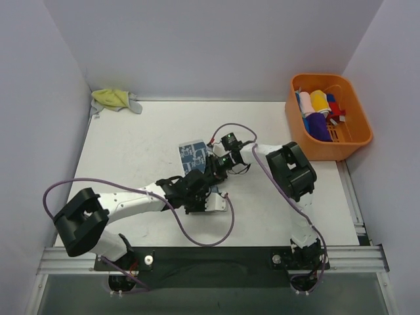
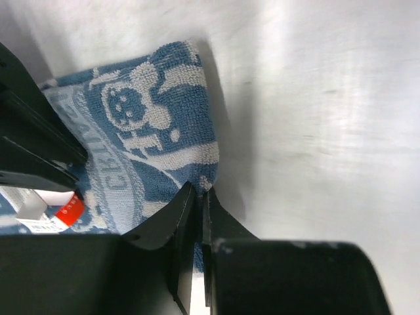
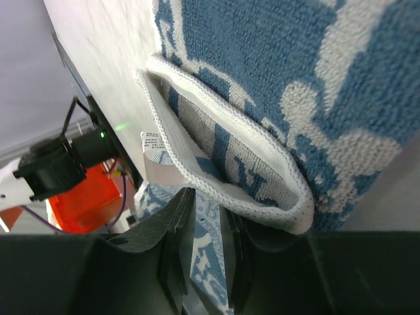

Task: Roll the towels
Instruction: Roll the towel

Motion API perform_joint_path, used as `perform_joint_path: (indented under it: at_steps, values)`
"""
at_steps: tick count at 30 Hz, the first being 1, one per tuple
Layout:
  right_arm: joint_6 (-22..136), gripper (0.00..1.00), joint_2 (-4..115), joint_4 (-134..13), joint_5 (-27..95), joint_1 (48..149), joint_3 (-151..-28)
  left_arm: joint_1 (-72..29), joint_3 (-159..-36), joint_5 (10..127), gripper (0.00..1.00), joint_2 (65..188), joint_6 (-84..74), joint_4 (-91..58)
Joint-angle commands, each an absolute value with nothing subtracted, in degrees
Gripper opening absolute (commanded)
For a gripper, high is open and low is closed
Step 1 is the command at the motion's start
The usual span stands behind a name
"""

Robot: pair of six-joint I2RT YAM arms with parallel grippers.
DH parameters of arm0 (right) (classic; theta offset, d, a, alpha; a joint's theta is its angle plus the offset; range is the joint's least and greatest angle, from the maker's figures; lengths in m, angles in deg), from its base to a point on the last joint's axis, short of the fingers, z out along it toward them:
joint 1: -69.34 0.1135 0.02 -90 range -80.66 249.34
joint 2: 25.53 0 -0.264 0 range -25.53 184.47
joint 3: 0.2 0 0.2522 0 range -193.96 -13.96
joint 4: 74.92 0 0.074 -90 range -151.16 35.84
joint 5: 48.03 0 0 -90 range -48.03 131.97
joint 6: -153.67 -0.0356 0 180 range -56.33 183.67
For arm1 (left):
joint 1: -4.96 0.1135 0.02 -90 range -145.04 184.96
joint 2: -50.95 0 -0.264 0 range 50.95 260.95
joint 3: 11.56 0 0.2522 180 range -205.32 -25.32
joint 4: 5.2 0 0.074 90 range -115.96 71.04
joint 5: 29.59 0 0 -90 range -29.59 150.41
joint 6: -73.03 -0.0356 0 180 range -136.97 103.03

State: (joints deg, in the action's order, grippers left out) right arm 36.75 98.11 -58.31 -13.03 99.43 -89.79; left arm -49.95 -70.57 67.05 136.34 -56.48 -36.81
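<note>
The blue-and-white towel (image 1: 192,153) lies mid-table, its near part hidden under both grippers. My left gripper (image 1: 200,193) comes in from the left. In its wrist view the left gripper (image 2: 200,191) is shut on the towel (image 2: 157,125), pinching its edge corner. My right gripper (image 1: 218,170) reaches in from the right. In its wrist view the right gripper (image 3: 205,205) is closing on a layer of the towel (image 3: 315,79), with a white-hemmed fold curling over one finger. The yellow-green towel (image 1: 115,100) lies crumpled in the far left corner.
An orange basket (image 1: 357,141) at the far right holds several rolled cloths. Purple cables loop over the table near both arms. White walls close in the back and sides. The towel's red-and-white label (image 2: 49,211) shows beside the left gripper.
</note>
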Motion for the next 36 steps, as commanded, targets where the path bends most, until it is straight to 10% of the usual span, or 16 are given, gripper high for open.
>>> perform_joint_path:
  at_steps: [1, 15, 36]
  values:
    - [40.9, 0.23, 94.2, -53.6, -8.7, 100.8, -85.3, -50.0, -74.3, 85.8, 0.0, 131.4, -50.3, -51.1]
    - [46.0, 0.24, 86.0, -48.4, -8.4, 100.1, -89.5, -37.9, -82.1, 108.4, 0.01, 135.8, -44.4, -60.9]
    - [48.9, 0.24, 95.6, -47.3, -4.6, 102.0, -90.4, -22.5, -93.3, 109.7, 0.12, 154.9, -49.2, -62.0]
